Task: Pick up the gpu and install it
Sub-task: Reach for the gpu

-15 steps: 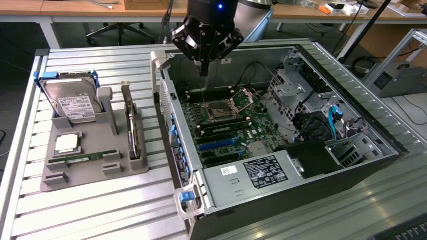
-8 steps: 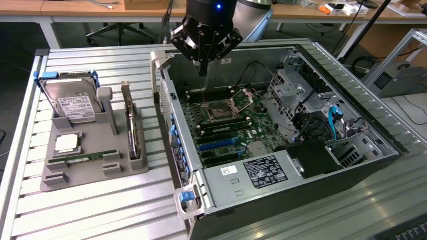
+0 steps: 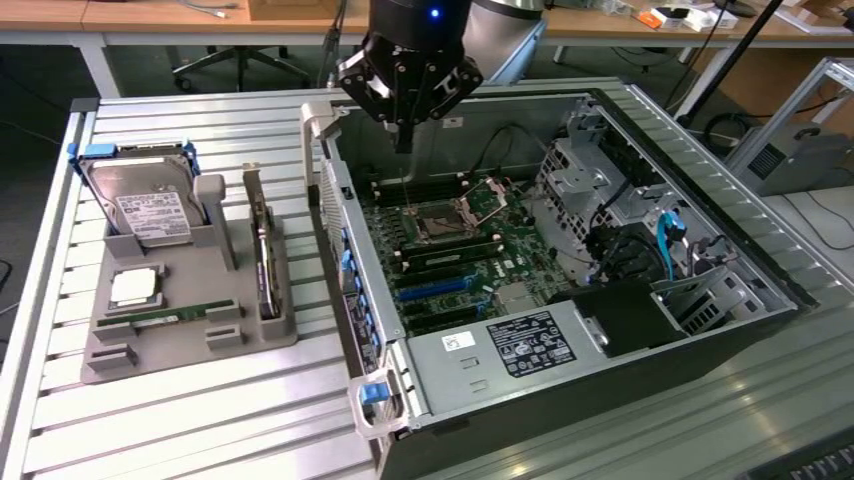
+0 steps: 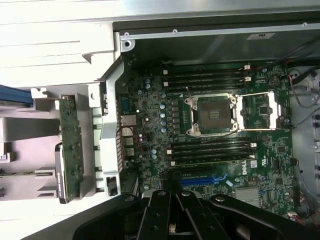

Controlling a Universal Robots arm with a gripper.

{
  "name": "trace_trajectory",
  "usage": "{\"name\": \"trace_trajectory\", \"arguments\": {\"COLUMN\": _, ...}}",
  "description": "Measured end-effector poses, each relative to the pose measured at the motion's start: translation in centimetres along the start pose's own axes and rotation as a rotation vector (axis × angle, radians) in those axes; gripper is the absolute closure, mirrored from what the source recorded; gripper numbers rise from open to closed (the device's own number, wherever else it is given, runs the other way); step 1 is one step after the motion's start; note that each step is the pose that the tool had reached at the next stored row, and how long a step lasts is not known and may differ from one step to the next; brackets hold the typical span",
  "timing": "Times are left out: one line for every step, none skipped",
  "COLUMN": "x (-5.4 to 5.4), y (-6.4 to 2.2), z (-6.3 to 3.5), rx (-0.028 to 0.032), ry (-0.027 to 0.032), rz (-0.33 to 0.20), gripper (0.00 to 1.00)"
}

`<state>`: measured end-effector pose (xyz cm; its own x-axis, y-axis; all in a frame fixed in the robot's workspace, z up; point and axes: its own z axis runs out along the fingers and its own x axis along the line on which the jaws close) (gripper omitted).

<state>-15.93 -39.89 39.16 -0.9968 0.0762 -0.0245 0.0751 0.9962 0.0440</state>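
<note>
One graphics card (image 3: 267,255) (image 4: 70,145): it stands on its long edge in a slot of the grey holder (image 3: 174,345), with its silver bracket at the end farther from the exterior camera. Nothing is touching it. You will find it just beside the open computer case (image 3: 561,300), on the exterior view's left of the case wall.

One hard drive (image 3: 147,205): propped upright at the holder's far end, white label facing out, blue clips on its sides.

One processor chip (image 3: 134,287) and one memory stick (image 3: 171,315): the chip lies flat and the stick stands on its long edge in the holder, both on the exterior view's left of the card.

One gripper (image 3: 403,135) (image 4: 172,200): your pincer is fully closed, its fingers pressed together with nothing between them. It hangs above the far part of the case, over the motherboard (image 3: 454,250), well apart from the card.

One processor socket (image 4: 212,114): on the motherboard, its clamp frame swung open.

One slatted metal table (image 3: 200,420): carries both holder and case.
</note>
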Motion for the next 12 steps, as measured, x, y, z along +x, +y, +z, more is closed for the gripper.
{"name": "trace_trajectory", "arguments": {"x": 0.04, "y": 0.0, "z": 0.0, "rx": 0.0, "ry": 0.0, "rz": 0.0, "gripper": 0.89}}
{"name": "trace_trajectory", "arguments": {"x": 0.07, "y": -0.01, "z": 0.0, "rx": 0.0, "ry": 0.0, "rz": 0.0, "gripper": 0.89}}
{"name": "trace_trajectory", "arguments": {"x": 0.1, "y": -0.01, "z": 0.0, "rx": 0.0, "ry": 0.0, "rz": 0.0, "gripper": 0.89}}
{"name": "trace_trajectory", "arguments": {"x": 0.15, "y": -0.01, "z": 0.0, "rx": 0.0, "ry": 0.0, "rz": 0.0, "gripper": 0.89}}
{"name": "trace_trajectory", "arguments": {"x": 0.21, "y": -0.02, "z": 0.01, "rx": 0.0, "ry": 0.0, "rz": 0.0, "gripper": 0.89}}
{"name": "trace_trajectory", "arguments": {"x": 0.25, "y": -0.02, "z": 0.01, "rx": 0.0, "ry": 0.0, "rz": 0.0, "gripper": 0.89}}
{"name": "trace_trajectory", "arguments": {"x": 0.32, "y": -0.03, "z": 0.01, "rx": 0.0, "ry": 0.0, "rz": 0.0, "gripper": 0.89}}
{"name": "trace_trajectory", "arguments": {"x": 0.37, "y": -0.03, "z": 0.02, "rx": 0.0, "ry": 0.0, "rz": 0.0, "gripper": 0.89}}
{"name": "trace_trajectory", "arguments": {"x": 0.49, "y": -0.04, "z": 0.02, "rx": 0.0, "ry": 0.0, "rz": 0.0, "gripper": 0.89}}
{"name": "trace_trajectory", "arguments": {"x": 0.59, "y": -0.05, "z": 0.03, "rx": 0.0, "ry": 0.0, "rz": 0.0, "gripper": 0.89}}
{"name": "trace_trajectory", "arguments": {"x": 0.66, "y": -0.05, "z": 0.03, "rx": 0.0, "ry": 0.0, "rz": 0.0, "gripper": 0.89}}
{"name": "trace_trajectory", "arguments": {"x": 0.73, "y": -0.06, "z": 0.03, "rx": 0.0, "ry": 0.0, "rz": 0.0, "gripper": 0.89}}
